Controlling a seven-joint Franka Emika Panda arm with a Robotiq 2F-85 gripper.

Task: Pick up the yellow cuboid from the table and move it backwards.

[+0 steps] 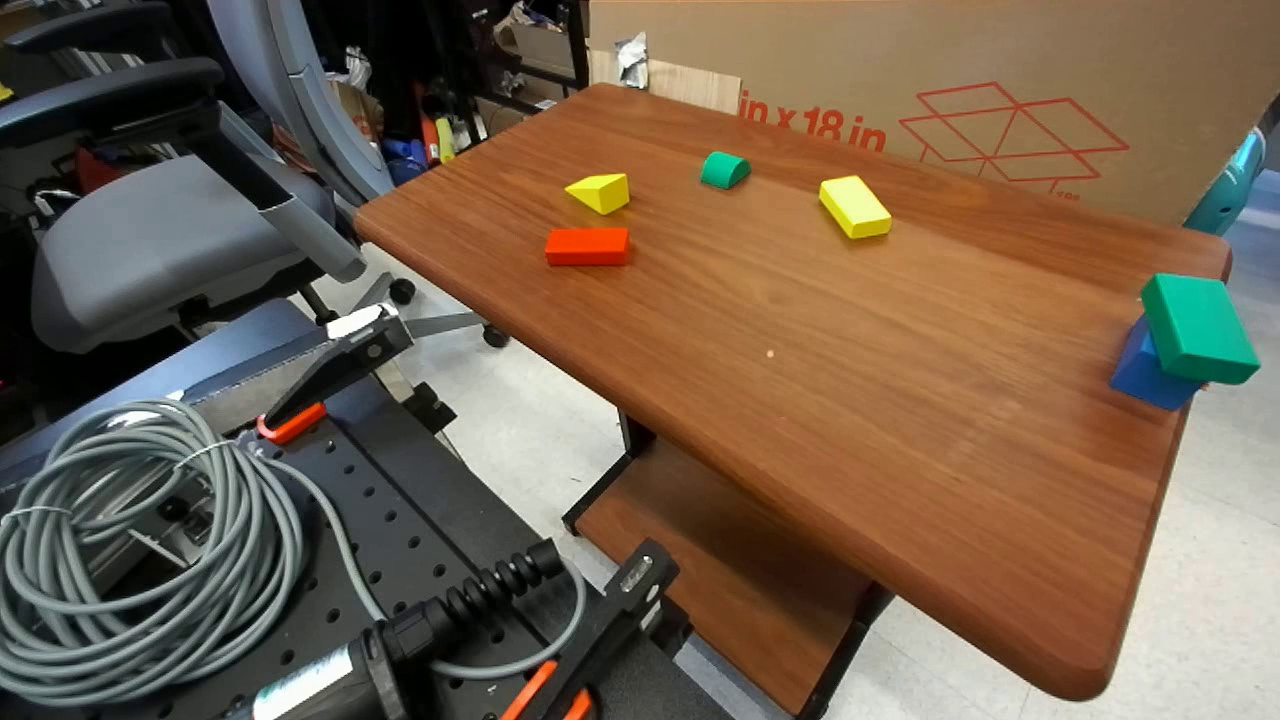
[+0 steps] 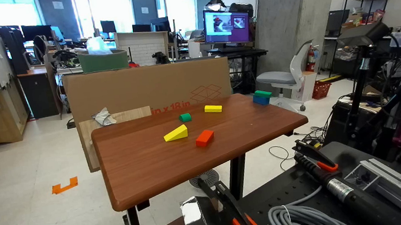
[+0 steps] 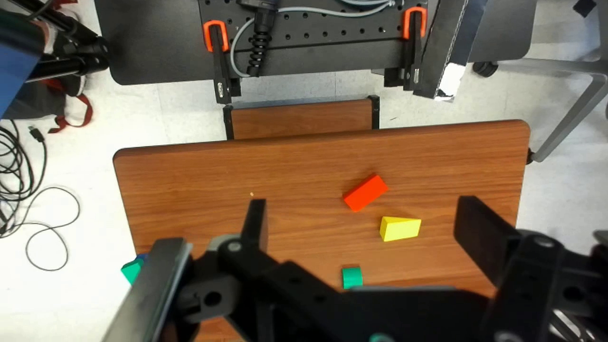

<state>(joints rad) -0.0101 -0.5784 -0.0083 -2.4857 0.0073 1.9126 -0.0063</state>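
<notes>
The yellow cuboid (image 1: 855, 207) lies flat near the far edge of the wood-grain table (image 1: 900, 400) in an exterior view. It also shows in an exterior view (image 2: 213, 108), to the right of a small green half-round block. In the wrist view the yellow cuboid is not visible; the gripper body covers that part of the table (image 3: 304, 166). My gripper (image 3: 363, 209) is open, with its fingers wide apart and nothing between them. It is high above the table and shows at the top edge of one exterior view.
An orange-red block (image 1: 587, 247), a yellow wedge (image 1: 602, 193) and a green half-round block (image 1: 724, 170) sit on the table. A green block (image 1: 1200, 328) rests on a blue block (image 1: 1150, 368) at one end. A cardboard sheet (image 1: 1000, 60) stands behind the table.
</notes>
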